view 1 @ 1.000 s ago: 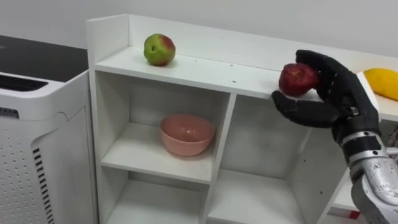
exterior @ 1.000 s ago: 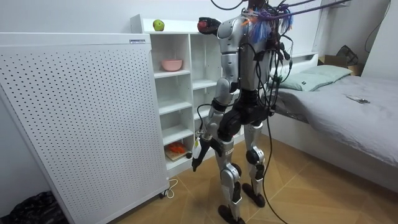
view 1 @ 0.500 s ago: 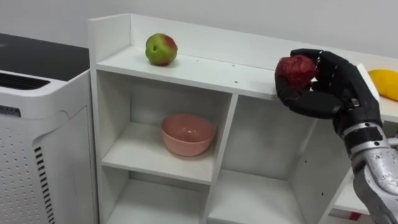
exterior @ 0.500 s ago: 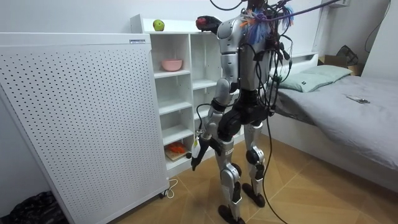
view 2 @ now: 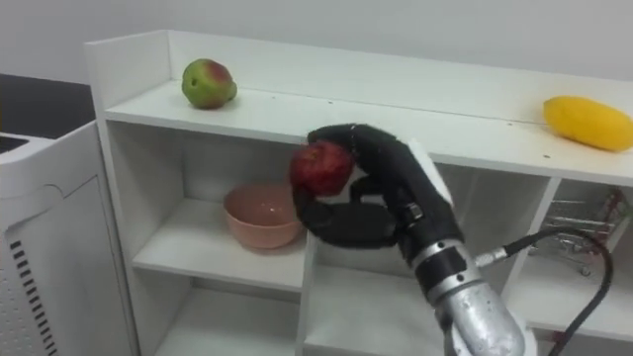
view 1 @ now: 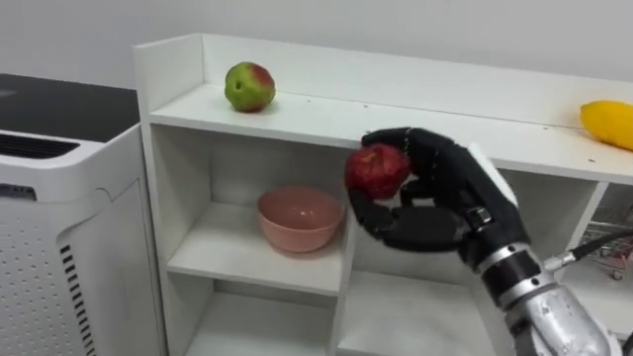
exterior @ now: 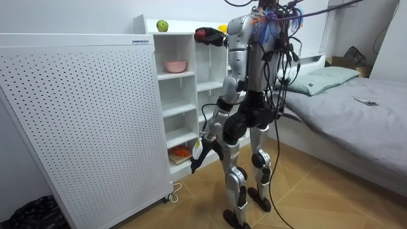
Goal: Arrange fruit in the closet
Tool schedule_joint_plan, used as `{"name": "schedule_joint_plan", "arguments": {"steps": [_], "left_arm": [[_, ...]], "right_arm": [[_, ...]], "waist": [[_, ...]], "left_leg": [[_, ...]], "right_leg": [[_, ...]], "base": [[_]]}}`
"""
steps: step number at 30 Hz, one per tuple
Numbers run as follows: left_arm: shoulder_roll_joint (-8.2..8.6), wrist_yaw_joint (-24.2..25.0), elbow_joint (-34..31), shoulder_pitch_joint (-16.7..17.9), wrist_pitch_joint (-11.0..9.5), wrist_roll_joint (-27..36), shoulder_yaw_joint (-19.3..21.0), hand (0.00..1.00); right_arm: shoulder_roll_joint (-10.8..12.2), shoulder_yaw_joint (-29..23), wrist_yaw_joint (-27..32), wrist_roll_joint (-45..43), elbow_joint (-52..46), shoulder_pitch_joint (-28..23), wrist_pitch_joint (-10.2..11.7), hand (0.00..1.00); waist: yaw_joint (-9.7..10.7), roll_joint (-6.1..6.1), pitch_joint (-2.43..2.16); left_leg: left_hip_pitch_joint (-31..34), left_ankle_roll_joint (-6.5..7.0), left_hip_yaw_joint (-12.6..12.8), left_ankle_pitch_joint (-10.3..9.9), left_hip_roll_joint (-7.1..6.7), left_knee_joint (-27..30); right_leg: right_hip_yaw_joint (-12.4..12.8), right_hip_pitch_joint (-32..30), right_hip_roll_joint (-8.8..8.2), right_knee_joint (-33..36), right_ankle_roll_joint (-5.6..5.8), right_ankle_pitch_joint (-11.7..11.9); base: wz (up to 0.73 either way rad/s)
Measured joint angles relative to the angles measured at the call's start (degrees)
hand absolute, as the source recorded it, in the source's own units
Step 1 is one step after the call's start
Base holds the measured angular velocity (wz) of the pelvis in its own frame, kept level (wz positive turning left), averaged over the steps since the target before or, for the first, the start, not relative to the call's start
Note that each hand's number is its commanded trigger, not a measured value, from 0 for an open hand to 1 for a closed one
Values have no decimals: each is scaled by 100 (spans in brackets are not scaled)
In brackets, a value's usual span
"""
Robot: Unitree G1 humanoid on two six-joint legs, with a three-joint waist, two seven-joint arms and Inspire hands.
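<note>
I count three fruits: one red apple (view 1: pixel 377 169), one green apple (view 1: pixel 249 87) and one yellow fruit (view 1: pixel 608 123). I also see one pink bowl (view 1: pixel 299 218) on a middle shelf of the white closet (view 1: pixel 326 114).

The green apple sits at the left end of the top shelf and the yellow fruit lies far to the right.

The right hand (view 1: pixel 450 193) grips the red apple. Its fingers (view 1: pixel 420 143) curl over the top and back and its thumb wraps below. The apple is up in front of the closet, just under the top shelf's edge, above and right of the bowl.

In the room view the left hand (exterior: pixel 198 151) hangs low by the hip. I cannot tell how its fingers are.
</note>
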State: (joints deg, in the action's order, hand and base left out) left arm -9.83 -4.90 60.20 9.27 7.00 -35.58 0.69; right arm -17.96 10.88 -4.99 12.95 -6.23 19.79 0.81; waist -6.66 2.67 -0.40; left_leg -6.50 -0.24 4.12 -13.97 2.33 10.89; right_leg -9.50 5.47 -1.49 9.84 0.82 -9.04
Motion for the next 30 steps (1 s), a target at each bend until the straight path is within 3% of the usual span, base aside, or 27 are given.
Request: {"name": "schedule_joint_plan", "arguments": {"steps": [6,10,13,16,19,24,27,30], "left_arm": [[-7,-226,23,-57,-19,4,-160,0],[-4,-373,99,-103,5,21,-401,0],[12,-469,371,-259,-2,38,-560,0],[34,-633,448,-344,-46,402,-666,0],[55,-739,591,-460,-69,675,-763,0],[227,-818,632,-651,-74,929,-781,0],[293,-842,682,-856,-77,1389,-791,0],[305,-898,683,-974,-116,1692,-889,0]], "right_arm": [[130,201,-461,52,-455,-397,-41,100],[288,318,-575,133,-425,-800,-128,100],[482,380,-589,320,324,-1077,-69,100],[559,376,-499,553,1357,-1230,-99,100],[640,296,-305,1271,2446,-1123,-83,100],[813,-27,137,2774,4222,-733,-90,100],[965,-363,276,3776,5236,-228,-61,100],[968,-582,360,4793,5756,111,-59,100]], "waist": [[13,28,-24],[1,136,20],[36,133,34],[41,26,69],[42,-93,124],[56,-224,130],[76,-280,191],[0,-336,238]], "left_leg": [[36,-3,25,24,1,-6],[108,-1,10,22,-5,60],[210,20,-59,2,-4,104],[537,26,-117,-4,-13,275],[946,32,-130,13,-26,454],[1611,77,-153,75,-100,681],[2010,106,-163,89,-124,886],[2450,126,-153,98,-158,1080]], "right_leg": [[-9,-59,3,14,-2,1],[-34,-82,-13,13,-2,1],[-157,-95,-31,15,0,2],[-186,-399,-61,179,0,2],[-216,-830,-99,402,-5,4],[-222,-1552,-209,741,-7,3],[-249,-1911,-266,924,-8,4],[-204,-2397,-320,1185,-25,-7]], "base": [[0],[3],[16],[9],[-2],[1],[5],[-1]]}}
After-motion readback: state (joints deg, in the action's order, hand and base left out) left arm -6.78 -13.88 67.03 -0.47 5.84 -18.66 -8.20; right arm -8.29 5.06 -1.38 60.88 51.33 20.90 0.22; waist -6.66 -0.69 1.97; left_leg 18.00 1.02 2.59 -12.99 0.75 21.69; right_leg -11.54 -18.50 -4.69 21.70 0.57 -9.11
